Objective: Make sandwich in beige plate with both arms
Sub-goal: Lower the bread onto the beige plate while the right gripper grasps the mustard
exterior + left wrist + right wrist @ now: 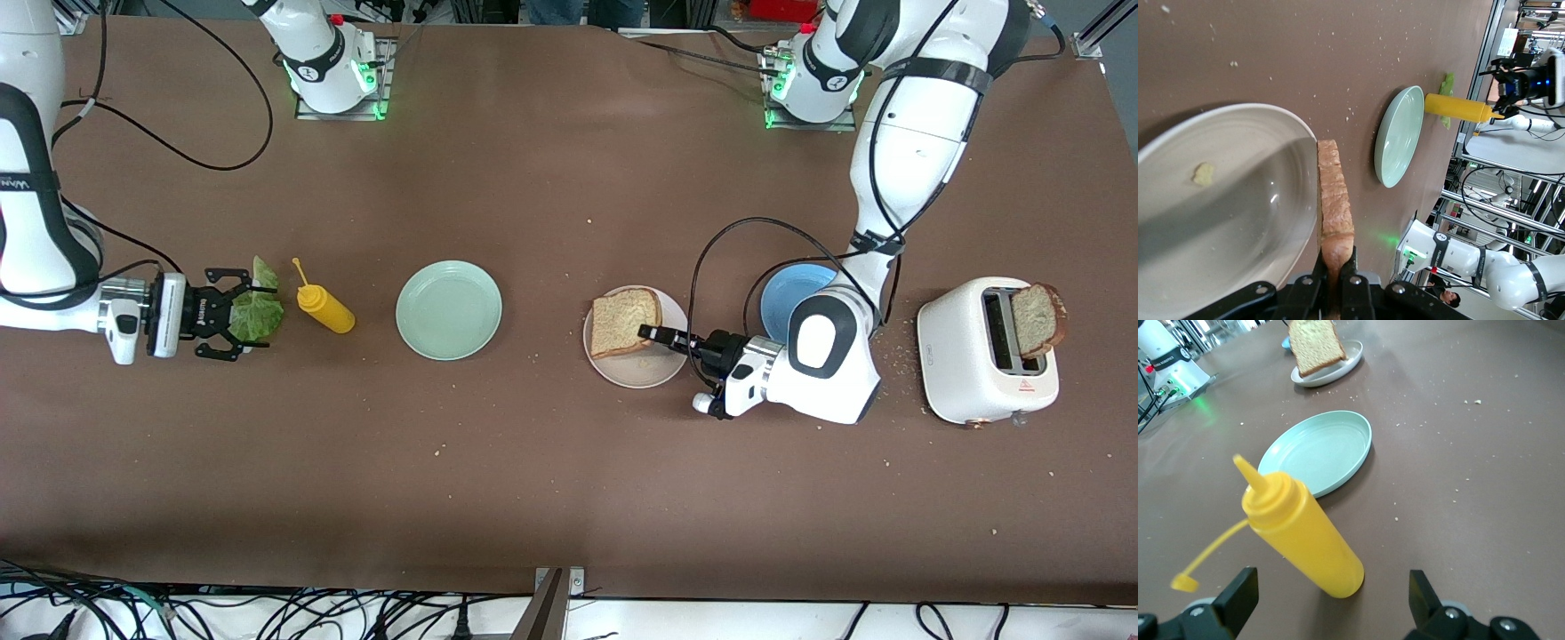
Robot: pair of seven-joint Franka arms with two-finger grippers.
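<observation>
While a slice of brown bread (626, 322) is pinched by its edge in the left claw (653, 335), the slice is held tilted over the beige plate (637, 366), its free end above the rim turned toward the robots' bases. In the left wrist view the claw's fingers (1350, 277) are seen closed tight on the crust (1336, 223), with the plate's pale bowl (1225, 200) just beside the slice. A blue plate (789, 295) lies near the left arm, and a white toaster (965, 356) with a second slice (1035, 318) standing in its slot is placed toward the left arm's end of the desk. The right claw (233, 314) is spread wide over a lettuce leaf (258, 311). Just beside it a yellow squeeze bottle (322, 305) is standing, and a mint-green plate (449, 310) rests between that bottle and the beige plate.
</observation>
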